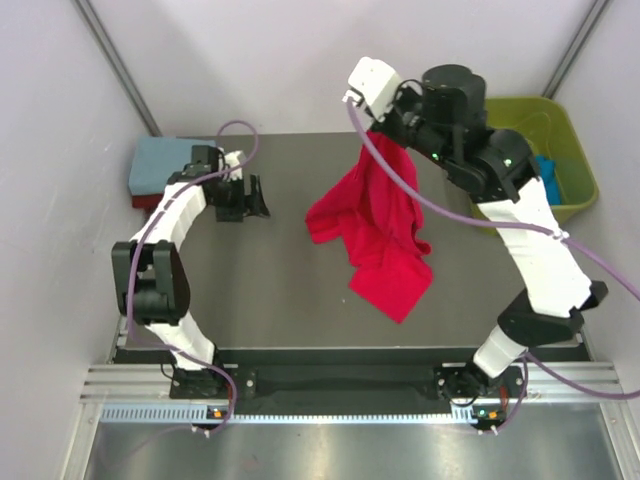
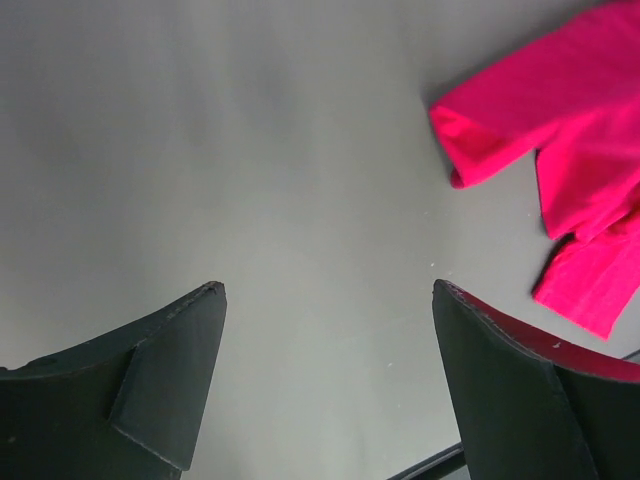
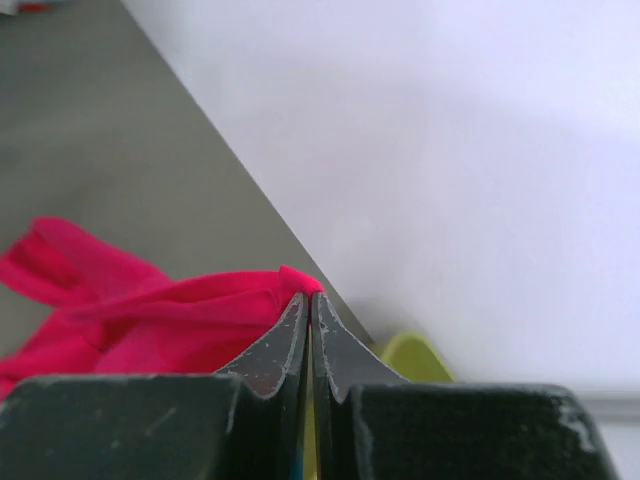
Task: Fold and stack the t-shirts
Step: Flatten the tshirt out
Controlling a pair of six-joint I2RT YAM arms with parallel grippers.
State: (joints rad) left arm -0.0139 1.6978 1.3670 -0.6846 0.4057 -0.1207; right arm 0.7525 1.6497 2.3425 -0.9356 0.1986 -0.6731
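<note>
Bright red soft cloth t-shirt (image 1: 378, 235) hung pinched tight in the right gripper (image 3: 308, 300). The left gripper (image 2: 327, 286) was spread wide, holding nothing.

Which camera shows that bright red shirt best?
The top view: the whole red shirt hangs from the right pincer. Left wrist catches just a part; right wrist, bunched cloth at its tips.

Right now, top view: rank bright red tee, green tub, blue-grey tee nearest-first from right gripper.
1. bright red tee, held in the right gripper.
2. green tub, off to the right.
3. blue-grey tee, far left corner.
</note>
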